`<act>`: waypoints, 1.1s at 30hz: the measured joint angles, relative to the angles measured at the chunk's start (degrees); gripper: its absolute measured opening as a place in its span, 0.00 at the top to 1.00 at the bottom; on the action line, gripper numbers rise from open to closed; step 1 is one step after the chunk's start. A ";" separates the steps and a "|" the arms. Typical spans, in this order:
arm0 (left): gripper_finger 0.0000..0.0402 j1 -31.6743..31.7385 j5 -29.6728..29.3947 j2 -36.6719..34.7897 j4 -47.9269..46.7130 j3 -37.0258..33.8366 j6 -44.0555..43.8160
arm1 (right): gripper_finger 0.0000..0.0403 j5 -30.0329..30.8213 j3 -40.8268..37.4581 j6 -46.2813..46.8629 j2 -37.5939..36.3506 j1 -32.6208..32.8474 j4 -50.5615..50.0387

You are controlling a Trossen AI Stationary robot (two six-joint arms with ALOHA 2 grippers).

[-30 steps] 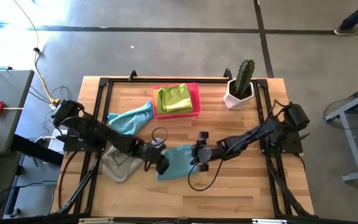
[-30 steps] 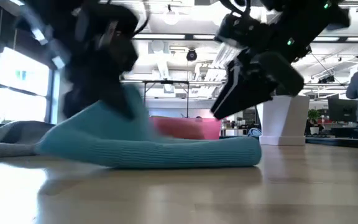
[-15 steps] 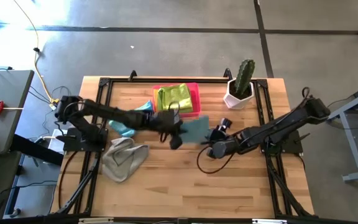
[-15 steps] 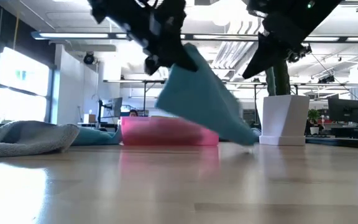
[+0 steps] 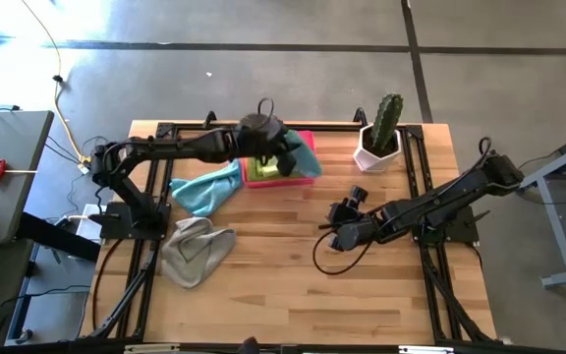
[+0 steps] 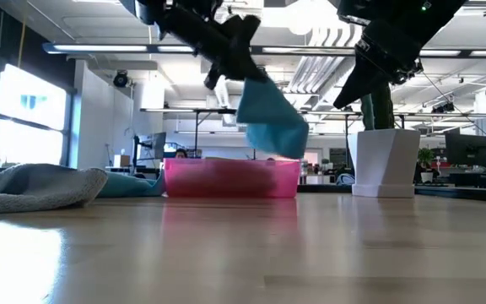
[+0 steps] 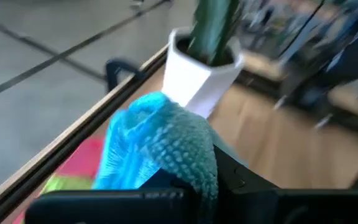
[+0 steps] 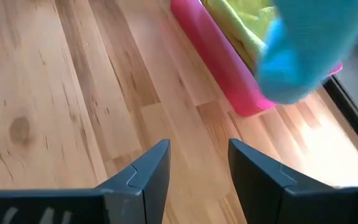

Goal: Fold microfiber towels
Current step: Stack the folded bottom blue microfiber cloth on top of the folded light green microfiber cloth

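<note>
Your left claw [image 5: 285,154] is clenched on a folded teal-blue microfiber towel [image 6: 270,120], holding it in the air just over the rigid pink rectangular tray [image 6: 230,178] at the far side of the wooden table [image 5: 283,285]. The cloth hangs from the grip above the tray's right end, which looks like the right height to lower it onto the lime-green folded towel [image 5: 266,167] already lying in the tray. Judging from that, you are at the stacking step for this towel. Your right claw [image 8: 194,165] is released, its two fingers spread with nothing between them, and it waits well above the bare table to the right of centre, well apart from the tray, out of the left arm's way. Another teal-blue towel [image 5: 206,189] lies crumpled on the table just left of the tray, and a grey towel [image 5: 195,251] lies bunched nearer the front left; both seem unfolded. A white pot with a green cactus [image 5: 379,135] stands near the tray's right, so keep the lowering move clear of it.
</note>
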 joint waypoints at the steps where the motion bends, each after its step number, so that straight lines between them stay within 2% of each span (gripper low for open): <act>1: 0.99 0.50 1.43 0.00 1.09 0.50 -0.39 | 0.61 -0.01 0.01 -0.40 0.00 -0.08 -0.06; 7: 0.99 2.41 5.43 0.01 8.73 4.67 1.61 | 0.61 0.86 0.01 -0.75 0.02 -0.26 -0.18; 12: 0.99 4.20 10.82 2.32 8.10 9.20 1.22 | 0.61 1.43 0.01 -0.75 0.02 -0.26 -0.28; 15: 0.99 5.02 14.87 5.92 7.34 11.25 0.32 | 0.61 2.19 0.01 -0.75 0.02 -0.26 -0.31; 18: 0.99 5.62 16.19 11.25 6.67 14.08 0.29 | 0.61 2.22 -0.01 -0.75 0.02 -0.26 -0.30; 21: 0.99 6.74 18.60 17.19 6.41 18.63 -0.68 | 0.61 2.20 0.01 -0.50 0.02 -0.26 -0.31; 24: 0.99 8.07 23.51 22.43 5.47 23.94 -2.74 | 0.61 2.20 0.01 -0.30 0.02 -0.26 -0.31; 27: 0.99 8.95 26.99 25.87 0.25 28.15 -2.49 | 0.61 1.91 0.00 -0.30 0.02 -0.26 -0.42; 33: 0.99 10.89 25.23 26.54 -24.05 29.57 3.58 | 0.61 1.87 -0.01 -0.30 0.04 -0.26 -1.25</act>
